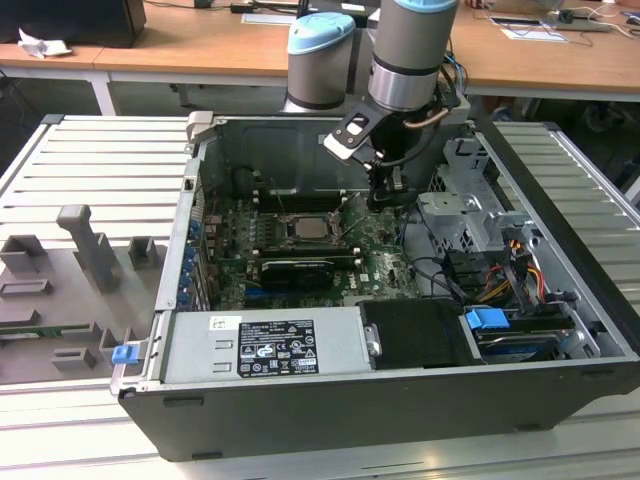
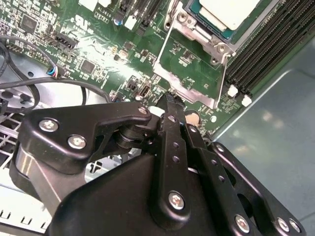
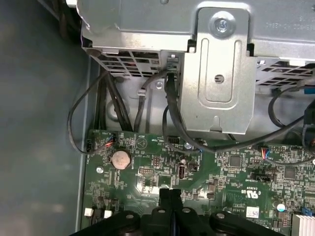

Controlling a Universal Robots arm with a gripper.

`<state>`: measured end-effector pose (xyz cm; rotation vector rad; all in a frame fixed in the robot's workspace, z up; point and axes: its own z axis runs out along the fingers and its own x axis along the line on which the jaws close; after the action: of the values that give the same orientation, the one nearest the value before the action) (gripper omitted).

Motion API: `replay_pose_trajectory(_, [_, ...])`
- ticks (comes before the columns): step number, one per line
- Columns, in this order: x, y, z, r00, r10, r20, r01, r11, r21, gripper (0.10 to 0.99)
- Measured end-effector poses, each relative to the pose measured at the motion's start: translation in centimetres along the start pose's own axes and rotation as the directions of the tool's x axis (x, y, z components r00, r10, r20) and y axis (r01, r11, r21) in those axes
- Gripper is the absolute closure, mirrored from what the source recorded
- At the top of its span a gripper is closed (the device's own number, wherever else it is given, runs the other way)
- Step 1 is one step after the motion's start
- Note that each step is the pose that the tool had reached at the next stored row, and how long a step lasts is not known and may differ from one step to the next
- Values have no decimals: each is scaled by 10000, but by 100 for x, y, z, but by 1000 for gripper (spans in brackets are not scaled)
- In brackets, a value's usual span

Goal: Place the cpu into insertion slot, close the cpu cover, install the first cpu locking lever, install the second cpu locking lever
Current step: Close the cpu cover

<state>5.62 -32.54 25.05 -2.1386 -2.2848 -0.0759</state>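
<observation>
The cpu [image 2: 227, 12], pale and silvery, lies in the insertion slot [image 1: 305, 228] in the middle of the green motherboard. A silvery metal frame, the cpu cover [image 2: 183, 20], stands open, tilted up from the socket. It is not latched. Thin wire levers [image 1: 347, 205] show beside the socket in the exterior view, and their position is unclear. My gripper [image 1: 386, 192] hangs over the board to the exterior view's right of the socket, apart from it. Its black fingers [image 2: 170, 105] are pressed together with nothing between them, which also shows in the first wrist view [image 3: 170, 196].
A metal drive cage [image 1: 470, 215] with black cables [image 3: 170, 118] stands just past the gripper. Long black memory slots [image 2: 266, 44] flank the socket. A black card [image 1: 292, 272] and the power supply box [image 1: 265, 345] lie nearer the case front. A grey fixture [image 1: 85, 250] sits outside on the left.
</observation>
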Motion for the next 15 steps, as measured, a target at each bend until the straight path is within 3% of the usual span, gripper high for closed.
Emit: replay_pose_trajectory(15, [10,-138,-11,10000,0,-11,0,10000,-1,980])
